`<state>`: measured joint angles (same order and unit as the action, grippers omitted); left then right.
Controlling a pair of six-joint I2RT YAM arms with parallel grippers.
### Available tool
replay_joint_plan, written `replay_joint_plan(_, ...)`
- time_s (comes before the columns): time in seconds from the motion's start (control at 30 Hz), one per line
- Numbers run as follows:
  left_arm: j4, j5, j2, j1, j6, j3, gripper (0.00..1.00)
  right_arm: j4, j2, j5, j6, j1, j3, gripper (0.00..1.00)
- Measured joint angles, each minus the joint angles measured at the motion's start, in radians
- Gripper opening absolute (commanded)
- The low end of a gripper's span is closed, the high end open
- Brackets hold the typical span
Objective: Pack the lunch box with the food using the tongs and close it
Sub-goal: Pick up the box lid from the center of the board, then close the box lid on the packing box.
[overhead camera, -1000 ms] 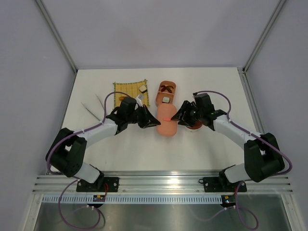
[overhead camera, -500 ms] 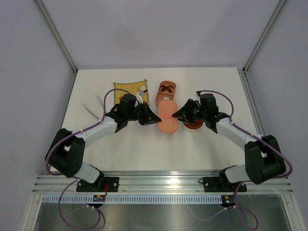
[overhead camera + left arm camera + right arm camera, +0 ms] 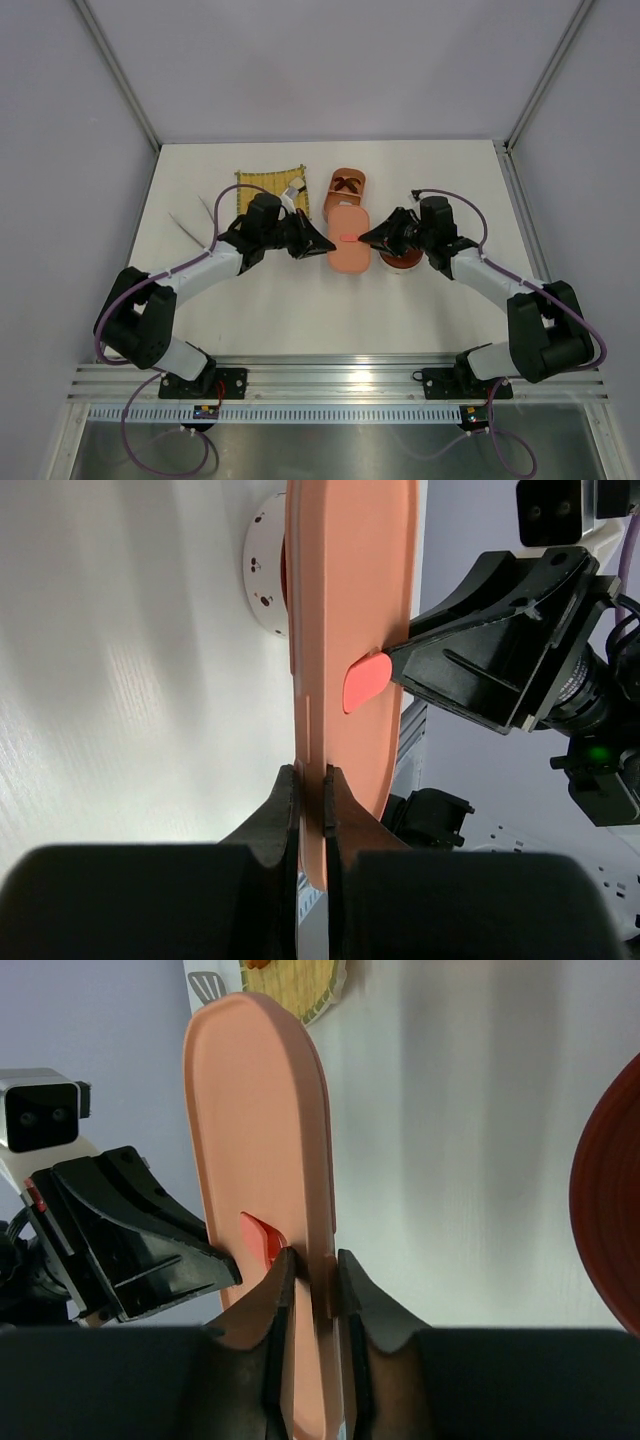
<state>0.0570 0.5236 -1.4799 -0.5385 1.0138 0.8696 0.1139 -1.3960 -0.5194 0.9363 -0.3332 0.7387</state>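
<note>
Closing underway: left gripper [image 3: 308, 785] and right gripper [image 3: 313, 1270] pinch the salmon-pink oval plastic lid [image 3: 347, 262]; next, align it over the brown lunch box [image 3: 333, 182].

White table [image 3: 440, 300], yellow mat [image 3: 262, 181], tongs [image 3: 186, 228], lunch box [image 3: 364, 182], red bowl [image 3: 400, 266].

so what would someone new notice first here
The salmon-pink lid, pinched at its edges by the left gripper and the right gripper, mid-table partly over the lunch box. Behind-left lies a yellow mat; the pale tongs lie at far left.
</note>
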Motion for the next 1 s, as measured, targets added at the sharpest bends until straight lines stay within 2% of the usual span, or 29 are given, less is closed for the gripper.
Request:
replay_joint_plan(0.13, -0.001, 0.001, 0.0, 0.008, 0.016, -0.001, 0.0, 0.021, 0.002, -0.017, 0.013, 0.01, -0.006, 0.0)
replay_joint_plan(0.27, 0.006, 0.0, 0.004, 0.011, 0.026, -0.001, 0.0, 0.023, 0.015, -0.02, 0.014, 0.015, -0.007, 0.0)
replay_joint_plan(0.3, 0.006, 0.0, 0.006, 0.011, 0.026, -0.001, 0.03, 0.022, 0.02, -0.019, 0.014, 0.015, -0.007, 0.0)
replay_joint_plan(0.33, 0.005, 0.0, 0.008, 0.011, 0.024, -0.001, 0.18, 0.021, 0.024, -0.018, 0.012, 0.015, -0.007, 0.0)
replay_joint_plan(0.4, -0.003, -0.007, 0.012, 0.009, 0.004, 0.001, 0.39, 0.019, 0.03, -0.016, 0.009, 0.014, -0.007, 0.0)
replay_joint_plan(0.43, -0.021, -0.018, 0.013, 0.006, -0.017, 0.005, 0.68, 0.015, 0.032, -0.012, 0.005, 0.014, -0.005, 0.0)
replay_joint_plan(0.5, -0.072, -0.047, 0.015, 0.002, -0.053, 0.015, 0.87, -0.008, 0.028, 0.0, -0.007, 0.013, 0.01, 0.0)
replay_joint_plan(0.57, -0.137, -0.08, 0.019, 0.0, -0.091, 0.035, 0.98, -0.045, 0.009, 0.011, -0.024, 0.013, 0.053, 0.0)
replay_joint_plan(0.73, -0.287, -0.184, 0.086, 0.03, -0.154, 0.084, 0.99, -0.09, -0.116, 0.052, -0.047, 0.02, 0.247, 0.0)
replay_joint_plan(1.0, -0.435, -0.334, 0.373, 0.172, -0.18, 0.045, 0.98, -0.152, -0.411, 0.154, -0.04, 0.041, 0.553, 0.0)
